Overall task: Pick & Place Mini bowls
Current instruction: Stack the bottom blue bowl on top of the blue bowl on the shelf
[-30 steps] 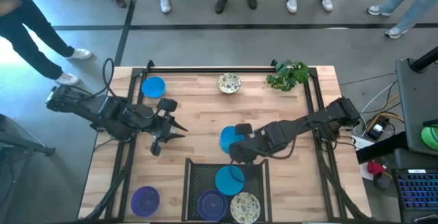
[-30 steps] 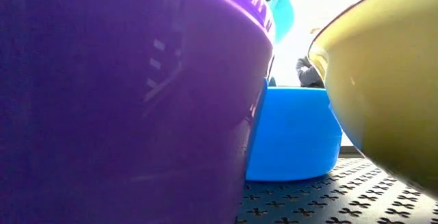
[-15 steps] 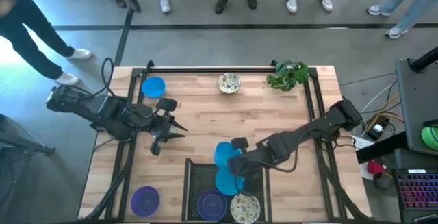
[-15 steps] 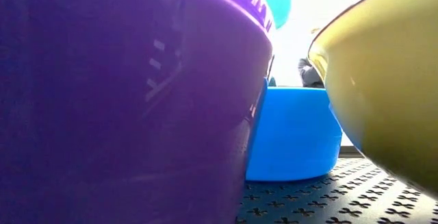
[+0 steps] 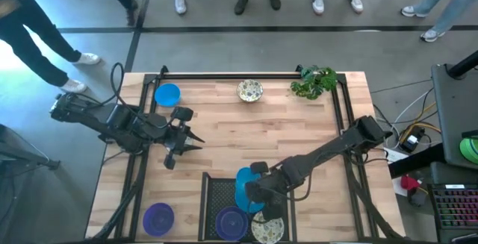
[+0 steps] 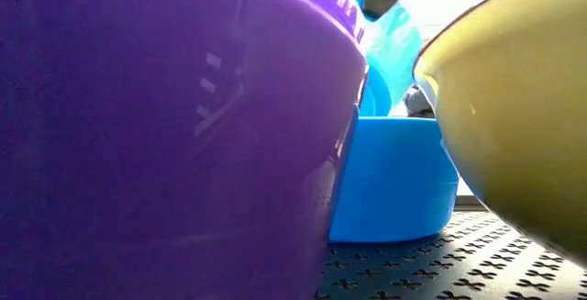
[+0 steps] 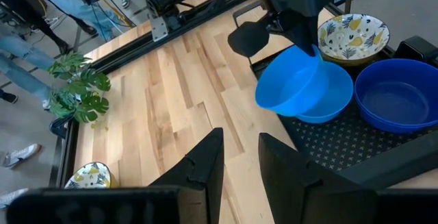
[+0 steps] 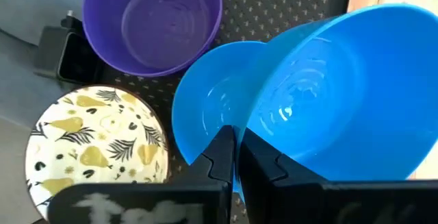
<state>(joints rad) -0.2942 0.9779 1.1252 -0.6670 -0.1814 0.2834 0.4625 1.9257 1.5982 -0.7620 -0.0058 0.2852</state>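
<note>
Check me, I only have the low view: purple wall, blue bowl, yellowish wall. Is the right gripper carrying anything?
Observer: Yes. The right gripper pinches the rim of a blue bowl, tilted above a second blue bowl in the black tray.
Operator: What else is in the tray?
Observer: A purple bowl and a patterned cream bowl.
Operator: Left arm?
Observer: The left gripper is open over bare table, well left of the tray, holding nothing.
</note>
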